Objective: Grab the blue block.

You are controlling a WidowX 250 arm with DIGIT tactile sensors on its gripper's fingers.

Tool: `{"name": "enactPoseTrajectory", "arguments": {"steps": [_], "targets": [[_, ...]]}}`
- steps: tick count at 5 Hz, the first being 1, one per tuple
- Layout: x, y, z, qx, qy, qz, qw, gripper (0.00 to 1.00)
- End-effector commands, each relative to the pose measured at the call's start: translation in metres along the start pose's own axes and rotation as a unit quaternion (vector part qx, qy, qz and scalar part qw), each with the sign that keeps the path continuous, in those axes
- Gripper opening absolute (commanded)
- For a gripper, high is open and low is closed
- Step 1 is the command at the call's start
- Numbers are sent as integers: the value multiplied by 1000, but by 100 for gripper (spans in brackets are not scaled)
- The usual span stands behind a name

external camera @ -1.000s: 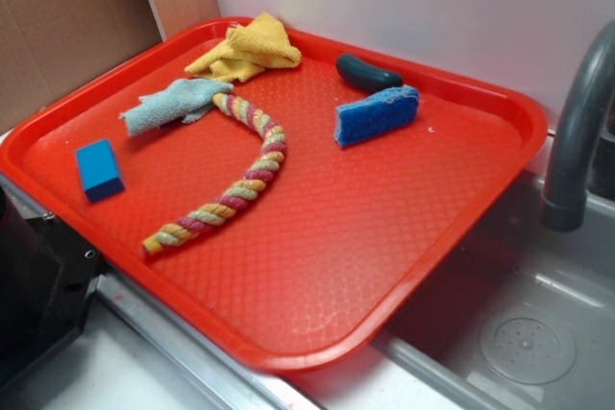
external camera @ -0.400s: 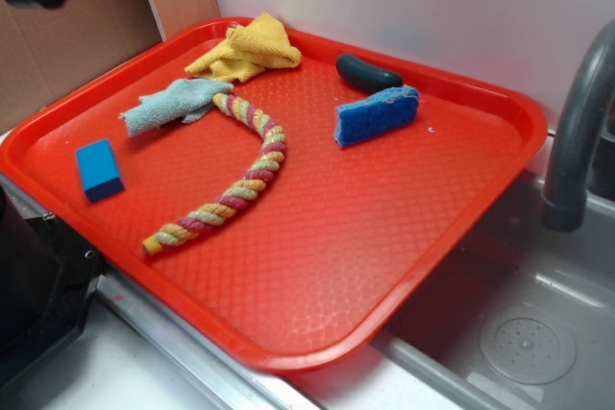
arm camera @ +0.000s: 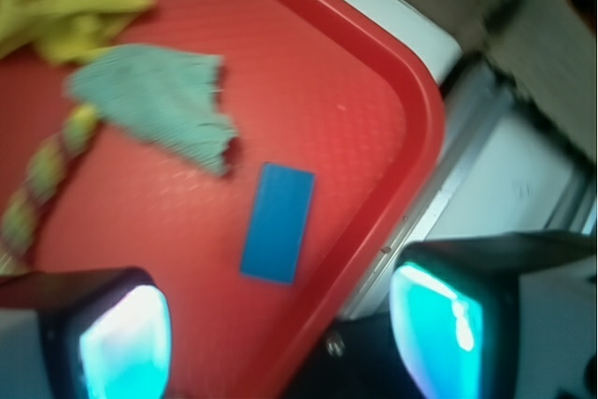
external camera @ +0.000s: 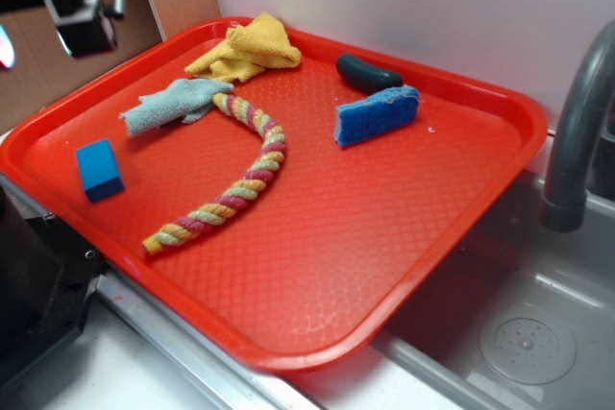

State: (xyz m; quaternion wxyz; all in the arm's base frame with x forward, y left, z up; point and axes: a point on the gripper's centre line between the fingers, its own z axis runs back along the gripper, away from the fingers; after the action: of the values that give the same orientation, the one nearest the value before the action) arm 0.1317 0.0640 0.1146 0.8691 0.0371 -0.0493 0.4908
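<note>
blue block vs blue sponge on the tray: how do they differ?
Size: the blue block is clearly smaller than the blue sponge. Surface: the block is smooth with crisp edges; the sponge is rough, with a frayed pale top edge. Place: the block sits alone near the left rim of the red tray; the sponge lies at the back by a dark green object. Both are blue and ungrasped.

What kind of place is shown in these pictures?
Probably a kitchen-style sink area set up for robot practice. A grey faucet bends over a metal sink basin with a round drain, and a red tray beside it holds a blue sponge and cloths.
</note>
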Motion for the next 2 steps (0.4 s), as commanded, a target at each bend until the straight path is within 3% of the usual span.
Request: {"name": "enactPoseTrajectory", "arguments": {"steps": [1, 2], "targets": [[6, 15, -25, -13, -25, -13, 1000, 100], [5, 15, -41, -25, -18, -45, 999, 100]]}}
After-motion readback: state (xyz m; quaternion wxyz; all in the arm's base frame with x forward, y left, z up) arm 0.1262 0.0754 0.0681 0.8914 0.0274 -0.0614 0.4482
